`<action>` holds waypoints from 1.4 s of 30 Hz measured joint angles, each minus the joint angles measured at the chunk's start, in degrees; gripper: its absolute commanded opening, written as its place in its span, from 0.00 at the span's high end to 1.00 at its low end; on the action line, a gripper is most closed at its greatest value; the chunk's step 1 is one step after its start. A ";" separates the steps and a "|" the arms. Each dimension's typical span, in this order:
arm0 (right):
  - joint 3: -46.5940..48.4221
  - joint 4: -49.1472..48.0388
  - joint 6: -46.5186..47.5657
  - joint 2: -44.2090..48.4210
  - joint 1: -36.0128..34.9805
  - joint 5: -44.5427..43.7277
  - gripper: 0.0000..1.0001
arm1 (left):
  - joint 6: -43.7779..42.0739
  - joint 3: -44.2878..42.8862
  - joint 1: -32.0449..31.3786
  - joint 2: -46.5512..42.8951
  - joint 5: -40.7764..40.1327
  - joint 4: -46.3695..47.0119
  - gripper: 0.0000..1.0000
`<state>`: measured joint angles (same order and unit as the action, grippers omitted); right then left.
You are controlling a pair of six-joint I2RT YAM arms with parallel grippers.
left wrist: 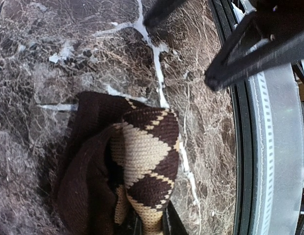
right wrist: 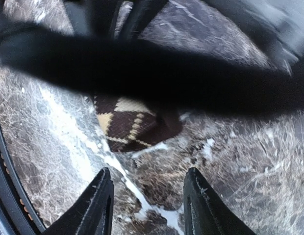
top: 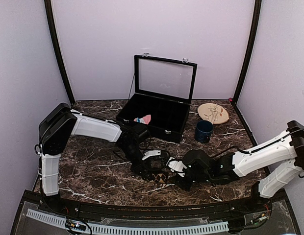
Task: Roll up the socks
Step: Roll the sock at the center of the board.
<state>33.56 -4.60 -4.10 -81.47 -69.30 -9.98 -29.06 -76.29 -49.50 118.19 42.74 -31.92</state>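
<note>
The dark brown sock with tan argyle diamonds lies bunched and partly rolled on the marble table near the front edge. My left gripper is shut on the near end of the roll, its fingers pinching the knit. In the top view the left gripper sits right over this sock. My right gripper stands open just short of the sock, with only bare marble between its fingers. A blurred black part of the left arm crosses above it. The pink sock lies inside the black box.
A black box with its glass lid raised stands at the back centre. To its right are a dark blue mug and a round wooden disc. The table's front rail runs close beside the sock.
</note>
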 measured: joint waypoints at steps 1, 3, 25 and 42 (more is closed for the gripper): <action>0.92 0.24 0.83 -1.22 -0.63 -0.57 0.52 | 0.00 -0.20 0.07 0.17 0.17 -0.20 0.97; 2.51 0.44 1.84 -3.23 -1.66 -1.01 0.51 | 0.00 -0.70 0.24 0.66 1.03 -0.92 0.97; 12.76 3.02 10.36 -15.45 -4.39 -2.19 0.46 | -0.04 -2.49 1.03 3.04 5.60 -5.03 0.96; 14.12 4.09 13.49 -17.97 -4.50 -1.90 0.84 | -0.04 -3.17 1.22 3.98 7.02 -6.38 0.95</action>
<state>47.68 -0.51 9.39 -99.44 -73.80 -11.88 -29.10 -79.46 -48.27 122.17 49.76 -38.30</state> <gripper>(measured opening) 0.223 0.111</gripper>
